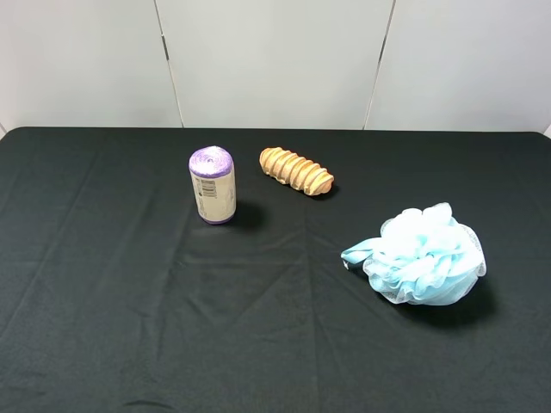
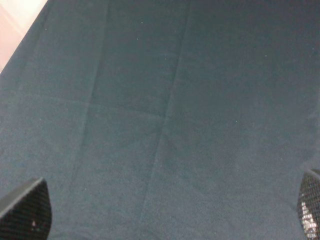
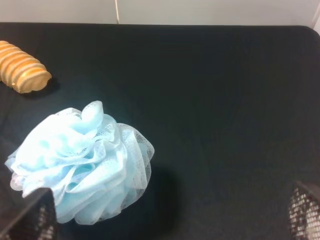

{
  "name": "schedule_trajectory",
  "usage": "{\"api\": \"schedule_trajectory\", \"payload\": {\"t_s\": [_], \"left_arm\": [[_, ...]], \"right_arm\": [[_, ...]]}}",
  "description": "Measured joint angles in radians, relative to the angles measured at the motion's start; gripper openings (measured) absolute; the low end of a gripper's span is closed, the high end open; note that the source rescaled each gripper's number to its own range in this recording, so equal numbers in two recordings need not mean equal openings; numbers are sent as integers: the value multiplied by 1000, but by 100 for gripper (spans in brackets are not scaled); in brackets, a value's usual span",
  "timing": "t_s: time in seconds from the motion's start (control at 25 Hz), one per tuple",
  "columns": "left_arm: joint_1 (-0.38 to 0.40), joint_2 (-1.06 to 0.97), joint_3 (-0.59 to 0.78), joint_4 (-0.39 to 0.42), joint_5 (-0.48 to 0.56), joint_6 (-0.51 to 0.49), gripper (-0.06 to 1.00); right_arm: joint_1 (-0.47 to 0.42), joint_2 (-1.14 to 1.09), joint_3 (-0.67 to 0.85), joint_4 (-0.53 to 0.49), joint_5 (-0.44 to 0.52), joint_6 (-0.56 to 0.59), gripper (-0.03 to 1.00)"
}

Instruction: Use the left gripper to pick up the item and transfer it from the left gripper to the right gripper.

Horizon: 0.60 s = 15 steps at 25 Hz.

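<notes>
Both arms out of the high view. Left gripper (image 2: pixel 165 212) and right gripper (image 3: pixel 170 215) spread wide, only fingertips visible. Right fingertip (image 3: pixel 30 217) clips the pouf (image 3: pixel 82 160).

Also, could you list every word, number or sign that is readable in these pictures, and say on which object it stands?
Nothing can be read.
Purple-topped roll: its pale label carries dark print, too small and blurred to read.
Ridged pastry: no text.
Blue mesh pouf: no text.
Black cloth: no text.
</notes>
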Motion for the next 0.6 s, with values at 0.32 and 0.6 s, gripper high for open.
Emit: {"api": "schedule_trajectory", "payload": {"t_s": [0.32, 0.6], "left_arm": [[0, 0, 0, 0, 0, 0, 99], [0, 0, 0, 0, 0, 0, 99]], "right_arm": [[0, 0, 0, 0, 0, 0, 100], [0, 0, 0, 0, 0, 0, 100]]}}
